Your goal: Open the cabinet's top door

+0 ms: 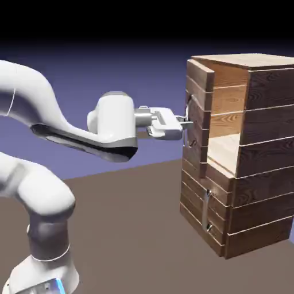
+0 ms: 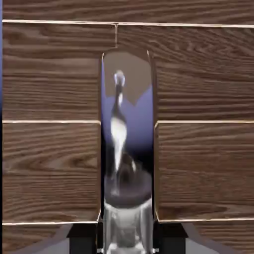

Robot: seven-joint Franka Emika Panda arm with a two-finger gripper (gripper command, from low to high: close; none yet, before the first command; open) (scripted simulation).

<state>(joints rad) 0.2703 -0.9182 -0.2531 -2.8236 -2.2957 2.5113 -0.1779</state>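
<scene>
The table (image 1: pixel 126 229) under me is a plain dull brown, and behind it the room is only a blue-violet backdrop that goes black toward the top of the exterior view.

The cabinet (image 1: pixel 258 172) stands on the table at the right of that view, a tall box of brown horizontal planks with pale seams. Its top door (image 1: pixel 198 115) is swung partly out from the body, so its near edge stands clear of the frame and I can see into the upper compartment: paler wood on the back wall and the floor, and nothing visible in the part that shows. Below it the lower door (image 1: pixel 201 207) sits flush and closed, with its short metal handle (image 1: pixel 207 211) upright on the front.

My gripper (image 1: pixel 185 123) reaches level from the left and meets the top door at its long silver handle (image 1: pixel 189 123). In the hand view that handle (image 2: pixel 126 144) fills the middle as a shiny upright bar, mirror-bright, with door planks on both sides, and it runs down between my two fingers (image 2: pixel 82 240) at the bottom edge. My jaws are pressed in on it, almost fully together, gripping the bar.
</scene>
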